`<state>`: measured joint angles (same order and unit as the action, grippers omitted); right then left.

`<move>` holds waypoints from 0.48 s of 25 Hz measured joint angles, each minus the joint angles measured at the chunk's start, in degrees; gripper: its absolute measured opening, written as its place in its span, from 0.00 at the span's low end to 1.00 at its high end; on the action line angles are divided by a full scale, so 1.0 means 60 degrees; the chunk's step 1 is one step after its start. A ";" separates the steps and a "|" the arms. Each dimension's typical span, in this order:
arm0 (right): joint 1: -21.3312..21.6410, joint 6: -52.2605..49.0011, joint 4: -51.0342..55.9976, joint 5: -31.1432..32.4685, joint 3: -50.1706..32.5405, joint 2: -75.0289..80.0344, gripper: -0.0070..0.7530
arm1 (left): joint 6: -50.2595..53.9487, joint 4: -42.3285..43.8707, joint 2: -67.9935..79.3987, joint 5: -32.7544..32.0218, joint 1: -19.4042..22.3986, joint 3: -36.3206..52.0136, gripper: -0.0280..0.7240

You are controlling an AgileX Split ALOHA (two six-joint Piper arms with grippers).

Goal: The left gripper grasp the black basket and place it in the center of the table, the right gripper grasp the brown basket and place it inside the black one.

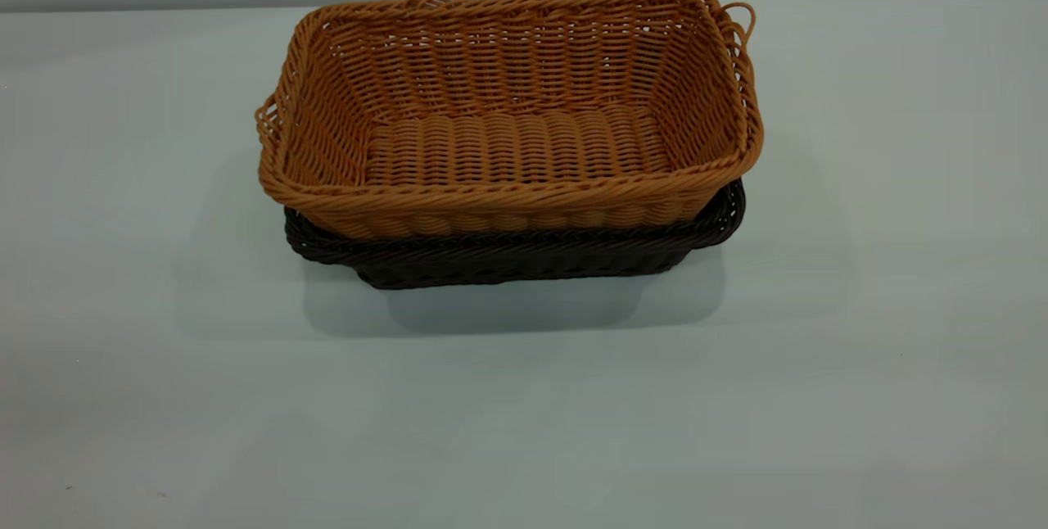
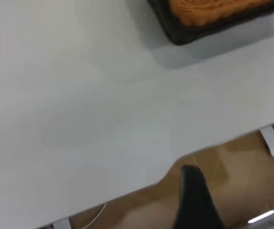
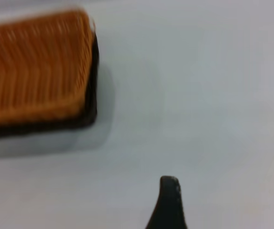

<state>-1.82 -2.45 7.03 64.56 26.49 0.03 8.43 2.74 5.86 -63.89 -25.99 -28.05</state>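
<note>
Left pincer (image 2: 194,200): you see one dark finger only, over the bench (image 1: 164,398) edge, well apart from the baskets; whether spread or pressed together, you cannot tell. Right pincer (image 3: 167,205): one dark fingertip above bare bench, clear of the baskets; state likewise not discernible. Brown basket (image 1: 508,103): nested upright inside the black basket (image 1: 524,255), mid-bench. Neither pincer appears in your exterior view.

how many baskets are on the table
2. The brown basket sits nested inside the black basket, which rests mid-table. Nothing suggests a third, though the brown one hides most of the black one.
</note>
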 joint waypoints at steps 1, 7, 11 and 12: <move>0.0017 0.0000 0.0000 0.0023 0.0000 -0.0141 0.72 | 0.0000 0.0000 0.0000 0.0000 0.0250 0.0000 0.59; 0.0032 0.0000 0.0040 0.0071 0.0010 -0.0152 0.72 | 0.0000 -0.0009 0.0000 0.0000 0.2538 0.0000 0.59; 0.0032 0.0000 0.0040 0.0071 0.0010 -0.0152 0.72 | 0.0000 -0.0009 -0.0285 0.0000 0.3909 0.0000 0.59; 0.0017 0.0000 0.0040 0.0071 0.0010 -0.0152 0.72 | 0.0000 -0.0009 -0.0520 0.0000 0.4121 0.0000 0.59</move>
<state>-1.72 -2.45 7.27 64.99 26.55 -0.88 8.43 2.69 2.74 -63.89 -1.27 -28.05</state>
